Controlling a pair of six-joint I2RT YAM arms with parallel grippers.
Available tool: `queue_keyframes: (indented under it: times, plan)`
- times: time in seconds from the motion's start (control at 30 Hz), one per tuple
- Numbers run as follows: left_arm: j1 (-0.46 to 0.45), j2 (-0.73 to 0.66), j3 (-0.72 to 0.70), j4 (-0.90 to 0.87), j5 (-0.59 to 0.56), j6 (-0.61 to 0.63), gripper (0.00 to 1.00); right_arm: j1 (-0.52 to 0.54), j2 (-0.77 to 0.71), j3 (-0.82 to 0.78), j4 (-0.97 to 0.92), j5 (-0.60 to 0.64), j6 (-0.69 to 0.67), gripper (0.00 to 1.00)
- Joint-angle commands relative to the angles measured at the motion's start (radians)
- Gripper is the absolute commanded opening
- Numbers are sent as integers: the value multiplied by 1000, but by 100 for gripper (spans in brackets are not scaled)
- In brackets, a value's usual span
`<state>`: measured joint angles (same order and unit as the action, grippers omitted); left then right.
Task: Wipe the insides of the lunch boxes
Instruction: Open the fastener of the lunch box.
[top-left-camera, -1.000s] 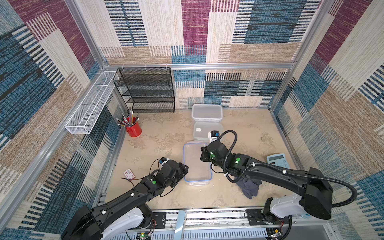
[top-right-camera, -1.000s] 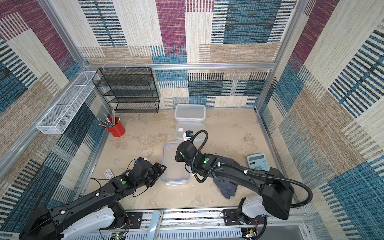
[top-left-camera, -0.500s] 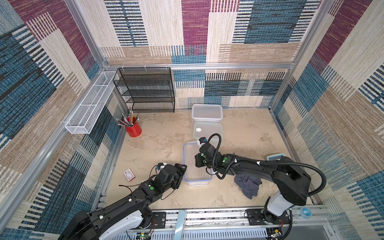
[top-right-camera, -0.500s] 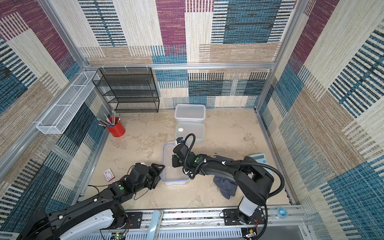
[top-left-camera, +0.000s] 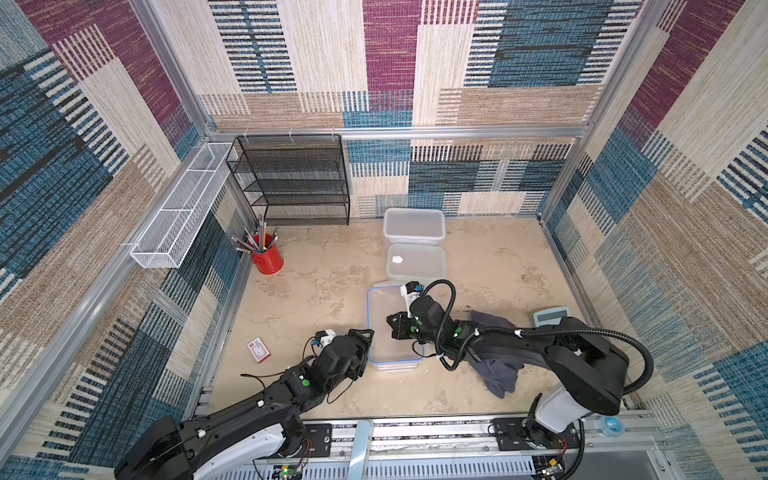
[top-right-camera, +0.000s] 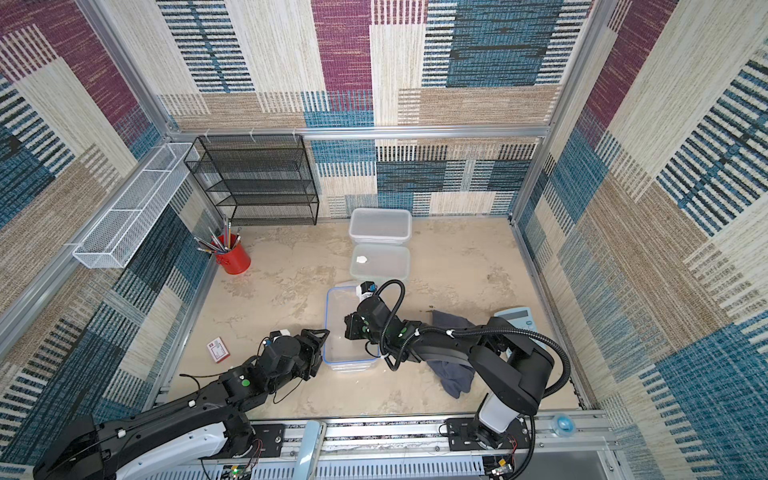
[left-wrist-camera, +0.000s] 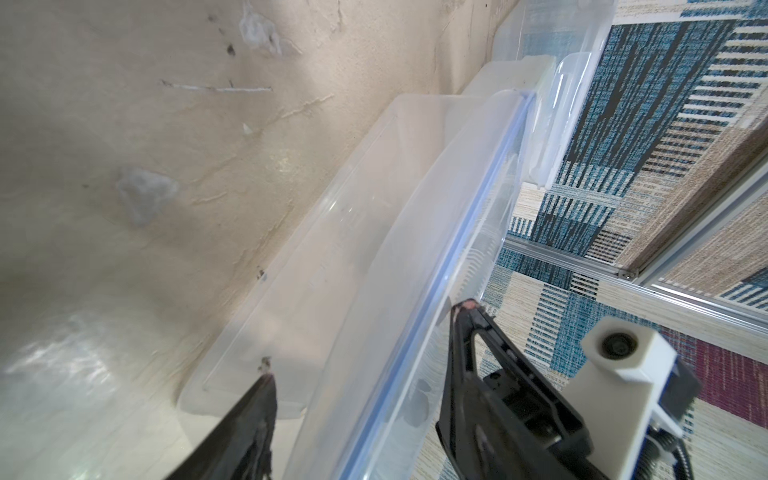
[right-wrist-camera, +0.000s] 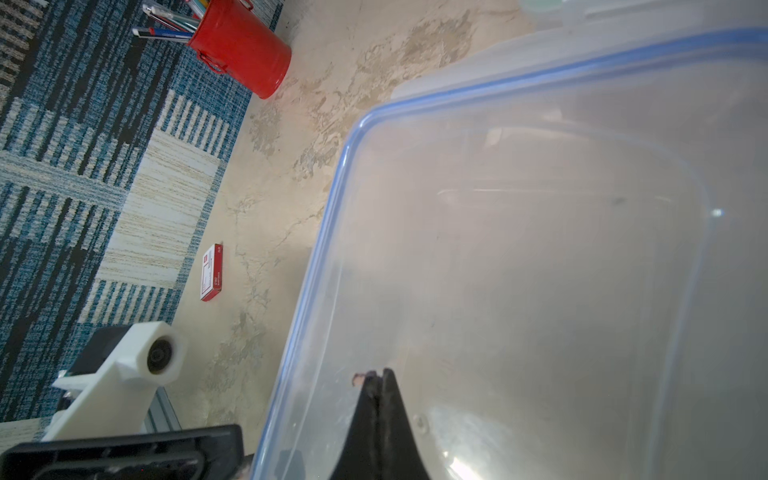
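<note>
— Right end effector: status?
— Fingers pressed together, nothing between them. Tips point into the near box, inside its blue rim. Contact with the box floor cannot be told.
— Left end effector?
— Jaws apart, straddling the same box's long wall on the left arm's side. One finger is outside near the base, the other past the rim. Whether either pad touches the plastic cannot be told. Judged purpose: to pin the box so it won't skate when rubbed.
— Box itself?
— Clear, shallow, open side up, flat on the tabletop, nearest the robot, between the two arms.
— Other boxes?
— Two, frosted, in line beyond it. Middle box: just beside the near one, a white scrap showing in it. Far box: deeper, by the back wall. Lined up open-topped, probably for wiping in turn.
— Cloth?
— Grey, crumpled on the tabletop under the right arm, apart from every box. Neither end effector has it, so wiping proper looks not yet begun on this box. It needs picking up.
— Remainder?
— Calculator on the right. Card box and red pen cup on the left. Black rack at the back. None concern the job.
</note>
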<state>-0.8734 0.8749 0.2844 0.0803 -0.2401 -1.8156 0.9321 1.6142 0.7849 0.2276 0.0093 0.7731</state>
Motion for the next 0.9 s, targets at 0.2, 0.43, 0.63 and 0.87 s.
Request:
queue_keyframes:
  times: [0.2,0.43,0.63,0.87]
  plan:
    - [-29,21,-2,70,-98,-47,48,2,5,-69,-180,-37,72,0]
    - [-36,46,-15,99,-113,-54,28,4,-3,-128,-138,-57,120,0]
    - [-38,65,-25,127,-118,-50,27,11,-8,-155,-123,-57,142,0]
    - [-38,62,-15,133,-114,5,26,15,1,-159,-127,-57,146,0]
